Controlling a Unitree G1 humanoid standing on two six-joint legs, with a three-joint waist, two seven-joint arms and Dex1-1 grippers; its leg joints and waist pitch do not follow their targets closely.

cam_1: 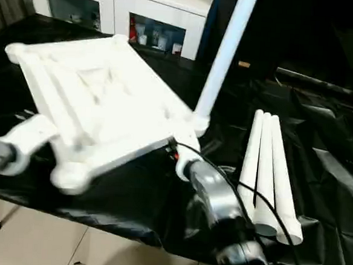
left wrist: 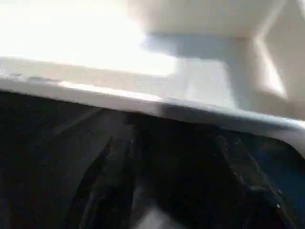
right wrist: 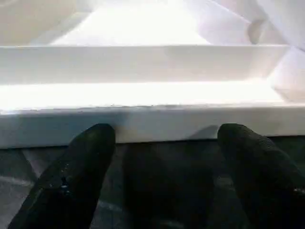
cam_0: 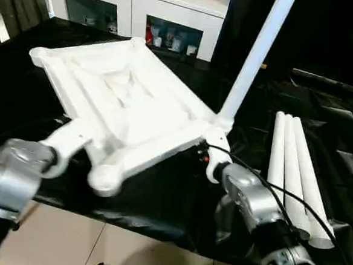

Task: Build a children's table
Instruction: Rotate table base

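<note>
Tabletop (cam_0: 129,111) lies upside down on the black-draped bench (cam_0: 178,199), ribs up, near edge just beyond my right pincer (right wrist: 167,138), whose fingers (right wrist: 90,143) stand spread, holding nothing. Left pincer: can't tell. One leg (cam_0: 254,59) stands socketed at the right corner, rising away; three spare legs (cam_0: 295,171) lie lengthwise alongside.

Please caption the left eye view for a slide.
Upturned table top with one leg fitted, three spare legs lying beside it.
</note>
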